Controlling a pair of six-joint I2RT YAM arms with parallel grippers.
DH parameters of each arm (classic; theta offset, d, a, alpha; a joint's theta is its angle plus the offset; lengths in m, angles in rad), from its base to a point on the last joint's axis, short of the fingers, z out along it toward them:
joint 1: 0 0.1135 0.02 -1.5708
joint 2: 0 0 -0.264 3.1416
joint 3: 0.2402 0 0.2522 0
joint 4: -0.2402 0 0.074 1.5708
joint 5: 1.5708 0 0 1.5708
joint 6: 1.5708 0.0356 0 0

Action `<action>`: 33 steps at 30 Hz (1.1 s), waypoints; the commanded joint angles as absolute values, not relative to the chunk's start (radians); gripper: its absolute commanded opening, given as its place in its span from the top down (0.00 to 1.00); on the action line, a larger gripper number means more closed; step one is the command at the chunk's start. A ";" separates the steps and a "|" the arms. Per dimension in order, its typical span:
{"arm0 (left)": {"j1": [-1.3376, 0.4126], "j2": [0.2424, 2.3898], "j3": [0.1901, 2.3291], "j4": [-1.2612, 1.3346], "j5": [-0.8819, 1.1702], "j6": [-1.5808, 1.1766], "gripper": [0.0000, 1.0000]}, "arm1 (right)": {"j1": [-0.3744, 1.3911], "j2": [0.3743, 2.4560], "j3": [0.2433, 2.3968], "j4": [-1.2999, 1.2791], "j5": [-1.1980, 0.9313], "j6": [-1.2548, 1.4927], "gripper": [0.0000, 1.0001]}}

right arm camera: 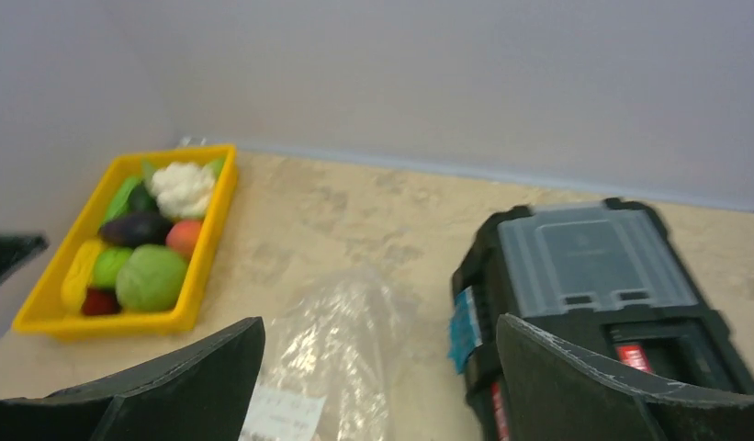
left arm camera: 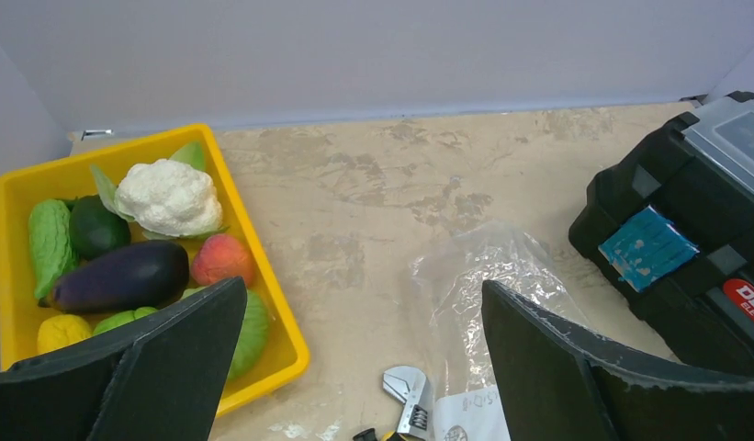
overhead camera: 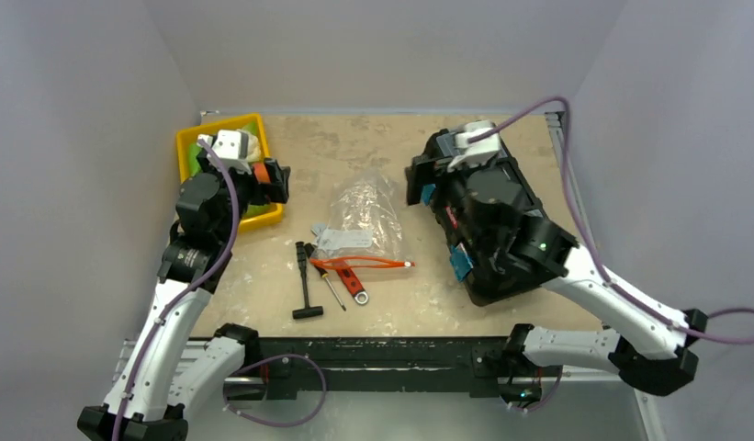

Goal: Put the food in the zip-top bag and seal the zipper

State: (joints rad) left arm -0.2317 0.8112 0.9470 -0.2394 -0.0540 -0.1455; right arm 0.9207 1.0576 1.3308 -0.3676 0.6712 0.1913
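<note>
The food lies in a yellow tray (left arm camera: pixel 267 276): a dark purple eggplant (left arm camera: pixel 120 276), an orange ball (left arm camera: pixel 222 259), a yellow piece (left arm camera: pixel 62 331) and green pieces (left arm camera: pixel 50 243). The clear zip-top bag (overhead camera: pixel 368 213) lies flat and empty mid-table, its whitish label (overhead camera: pixel 341 239) toward the near side and its red-orange zipper (overhead camera: pixel 359 264) along the near edge. My left gripper (overhead camera: pixel 274 179) is open and empty at the tray's right edge. My right gripper (overhead camera: pixel 419 179) is open and empty, between the bag and a black toolbox. The bag also shows in both wrist views (left arm camera: pixel 492 285) (right arm camera: pixel 341 340).
A white cauliflower (left arm camera: pixel 168 196) and a pale-green cabbage (left arm camera: pixel 253 331) share the tray. A black toolbox (overhead camera: pixel 488 220) stands right of the bag. A red-handled wrench (overhead camera: pixel 350 280), a small screwdriver (overhead camera: pixel 333 292) and a black T-handle tool (overhead camera: pixel 306 285) lie by the zipper.
</note>
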 commanded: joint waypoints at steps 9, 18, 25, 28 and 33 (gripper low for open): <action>-0.236 0.766 0.954 -0.193 -0.145 -0.143 0.00 | 1.439 1.432 1.303 -0.460 0.980 0.099 0.01; -0.236 0.765 0.958 -0.209 -0.214 -0.141 0.00 | 1.602 1.721 1.213 -0.580 1.213 0.056 0.01; -0.235 0.759 0.958 -0.208 -0.219 -0.138 0.00 | 1.588 1.781 1.093 -0.239 1.180 -0.191 0.06; -0.234 0.756 0.955 -0.207 -0.236 -0.134 0.00 | 1.554 1.809 1.064 -0.072 1.172 -0.296 0.12; -0.233 0.751 0.954 -0.206 -0.245 -0.130 0.00 | 1.448 1.866 1.057 0.100 1.191 -0.417 0.19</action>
